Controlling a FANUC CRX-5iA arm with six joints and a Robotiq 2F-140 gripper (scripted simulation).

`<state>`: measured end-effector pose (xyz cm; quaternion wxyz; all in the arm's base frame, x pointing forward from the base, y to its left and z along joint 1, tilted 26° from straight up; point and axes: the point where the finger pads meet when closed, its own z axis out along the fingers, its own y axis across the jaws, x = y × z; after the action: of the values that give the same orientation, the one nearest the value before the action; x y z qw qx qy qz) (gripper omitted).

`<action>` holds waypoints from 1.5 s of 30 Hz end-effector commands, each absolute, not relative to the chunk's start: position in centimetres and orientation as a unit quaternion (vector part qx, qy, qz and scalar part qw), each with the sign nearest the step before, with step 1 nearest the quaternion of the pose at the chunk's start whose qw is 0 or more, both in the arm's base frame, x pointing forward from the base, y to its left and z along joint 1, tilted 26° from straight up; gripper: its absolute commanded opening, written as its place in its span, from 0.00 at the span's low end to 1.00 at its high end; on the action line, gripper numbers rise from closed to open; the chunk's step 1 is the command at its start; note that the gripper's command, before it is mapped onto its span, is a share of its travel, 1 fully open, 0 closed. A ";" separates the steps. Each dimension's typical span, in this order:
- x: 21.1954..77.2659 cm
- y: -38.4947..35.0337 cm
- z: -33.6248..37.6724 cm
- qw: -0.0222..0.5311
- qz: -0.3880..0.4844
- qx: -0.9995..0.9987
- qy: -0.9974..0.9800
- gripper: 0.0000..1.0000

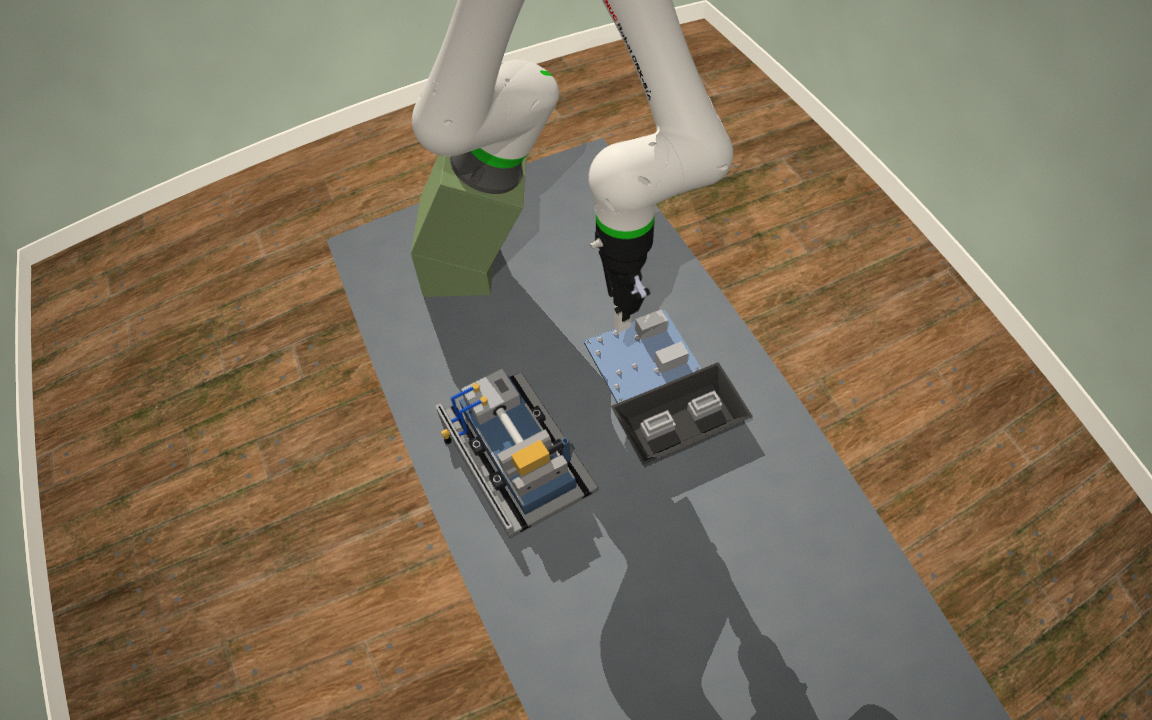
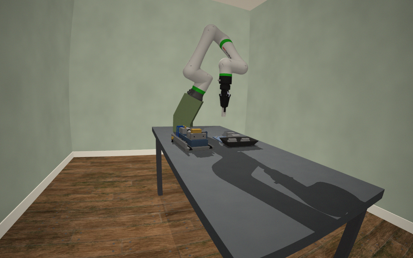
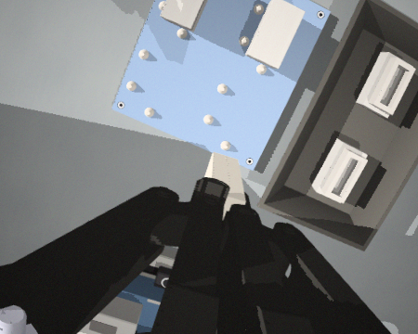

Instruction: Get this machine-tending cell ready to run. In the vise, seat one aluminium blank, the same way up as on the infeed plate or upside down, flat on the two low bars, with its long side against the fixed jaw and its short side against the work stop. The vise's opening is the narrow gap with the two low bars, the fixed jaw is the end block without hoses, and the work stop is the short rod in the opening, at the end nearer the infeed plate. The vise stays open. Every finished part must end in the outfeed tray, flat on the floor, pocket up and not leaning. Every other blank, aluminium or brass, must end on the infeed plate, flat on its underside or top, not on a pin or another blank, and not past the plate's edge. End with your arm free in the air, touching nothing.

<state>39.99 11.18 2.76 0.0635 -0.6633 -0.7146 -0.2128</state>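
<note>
Gripper (image 1: 623, 315), fingers fully closed on nothing, hangs high above the infeed plate (image 3: 190, 87), whose two aluminium blanks (image 3: 275, 32) lie just beyond its fingertips, a brass blank (image 1: 529, 458) wrongly occupying the vise (image 1: 508, 447) off to its side.

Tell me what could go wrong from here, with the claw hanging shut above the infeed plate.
1. The claw is shut on nothing; lowered like this, it would likely hit an aluminium blank instead of straddling it.
2. A brass blank sits in the vise; seating aluminium there before clearing it would likely collide.
3. Pins stud the infeed plate, so the returned brass could land tilted on one.
</note>
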 end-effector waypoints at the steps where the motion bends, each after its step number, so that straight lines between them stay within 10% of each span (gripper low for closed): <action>1: 40.0 11.2 2.8 0.063 -0.213 -0.663 -0.715 0.00; 45: 40.6 12.4 -0.3 0.063 -0.213 -0.663 -0.715 0.00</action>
<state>40.47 12.15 0.36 0.0634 -0.6634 -0.7146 -0.2127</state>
